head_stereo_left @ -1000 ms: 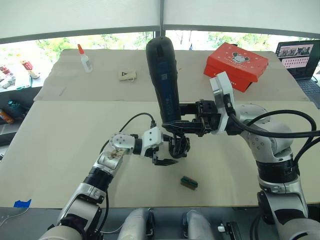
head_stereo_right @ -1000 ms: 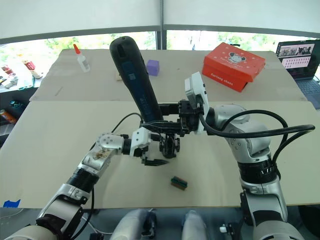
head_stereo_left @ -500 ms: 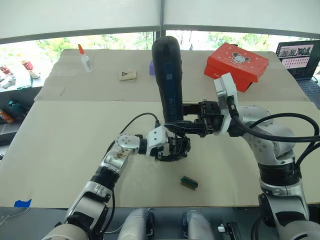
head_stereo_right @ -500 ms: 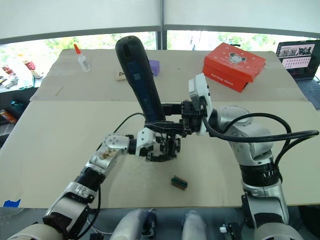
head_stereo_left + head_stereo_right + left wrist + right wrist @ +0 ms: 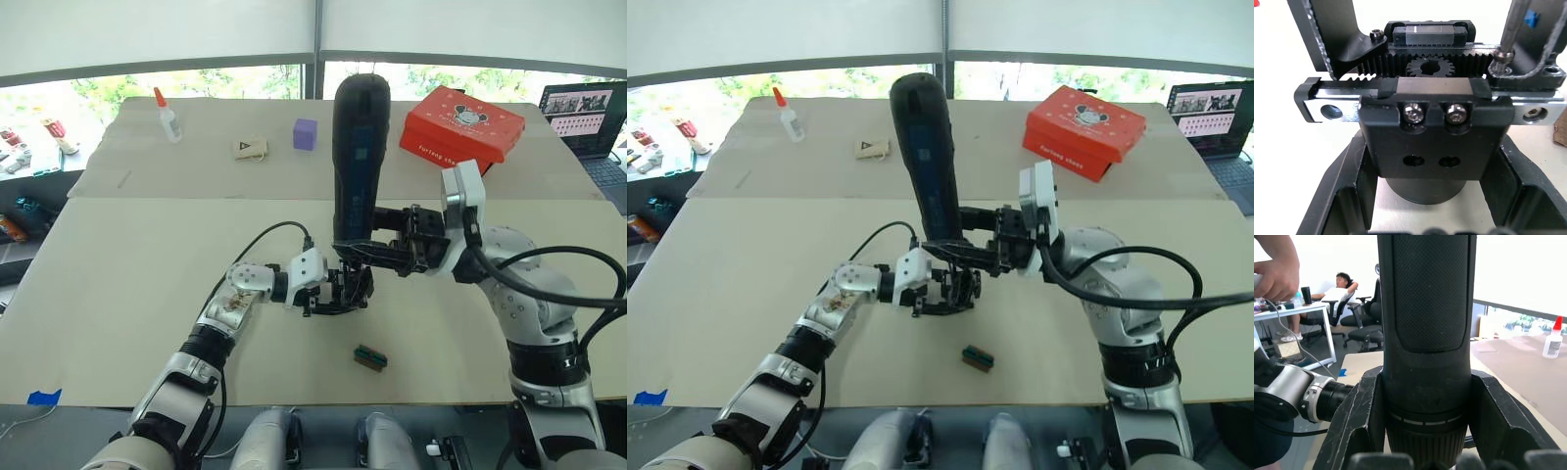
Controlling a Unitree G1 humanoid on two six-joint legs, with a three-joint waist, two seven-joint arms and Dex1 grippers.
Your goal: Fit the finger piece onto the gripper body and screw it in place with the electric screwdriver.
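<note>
Gripping the electric screwdriver (image 5: pixel 357 162) upright at mid-table, your right gripper (image 5: pixel 377 257) sets its bit on a screw of the gripper body (image 5: pixel 1426 127), which your left gripper (image 5: pixel 328 297) clasps.

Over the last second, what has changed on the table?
The right tool swung the electric screwdriver from a lean to nearly upright, its bit now on a screw of the gripper body. The left tool moved in from beside the gripper body and closed around it. The small green-and-dark block, red box and glue bottle stayed put.
</note>
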